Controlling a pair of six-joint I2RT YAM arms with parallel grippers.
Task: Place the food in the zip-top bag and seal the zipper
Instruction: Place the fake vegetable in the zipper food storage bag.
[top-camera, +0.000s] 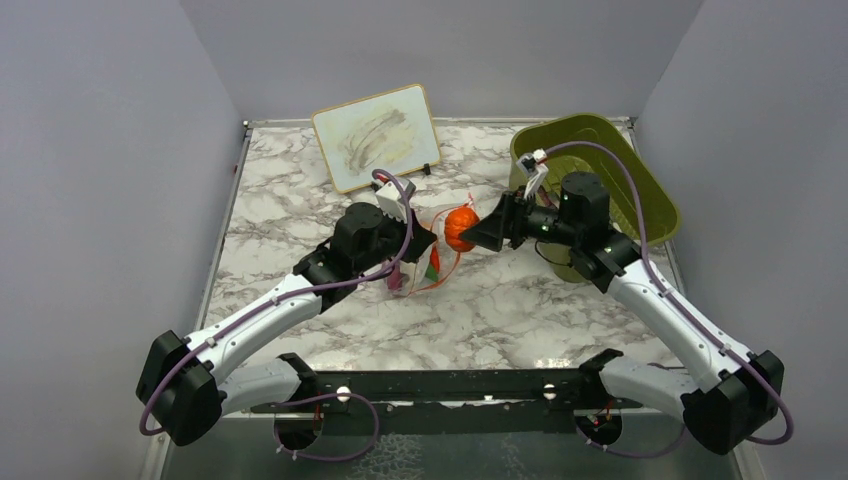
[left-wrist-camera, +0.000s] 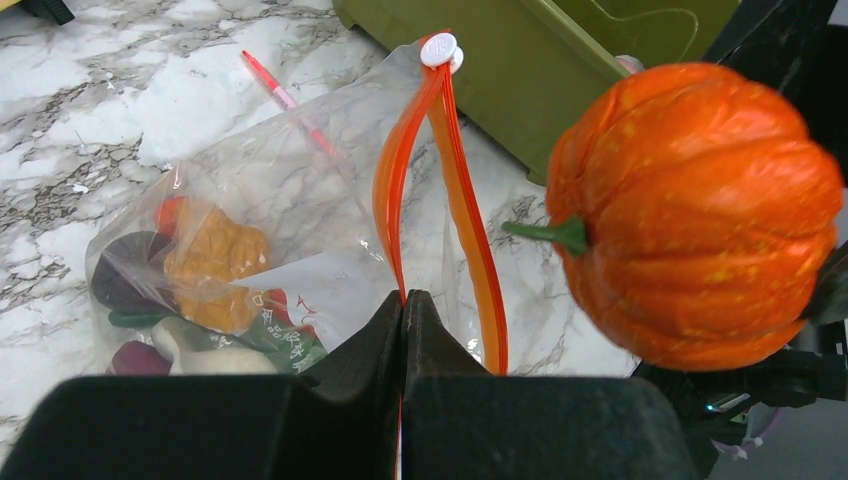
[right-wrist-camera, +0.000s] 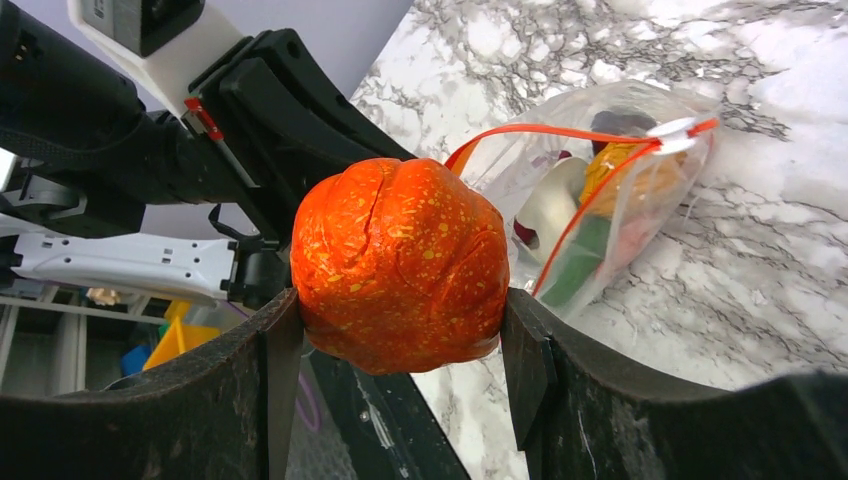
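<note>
My right gripper (right-wrist-camera: 400, 330) is shut on an orange toy pumpkin (right-wrist-camera: 398, 262), held in the air just right of the clear zip-top bag's mouth; the pumpkin also shows in the top view (top-camera: 460, 229) and the left wrist view (left-wrist-camera: 695, 215). My left gripper (left-wrist-camera: 404, 300) is shut on one lip of the red-orange zipper (left-wrist-camera: 395, 170) and holds the bag (left-wrist-camera: 250, 240) up with its mouth open. The white slider (left-wrist-camera: 438, 48) sits at the zipper's far end. Inside the bag lie an orange piece (left-wrist-camera: 212, 262), a dark purple piece (left-wrist-camera: 125, 275), green and pale bits.
An olive-green bin (top-camera: 600, 165) stands at the back right, close behind my right gripper. A small whiteboard (top-camera: 375, 137) leans at the back. A thin red-pink stick (left-wrist-camera: 285, 100) lies on the marble beyond the bag.
</note>
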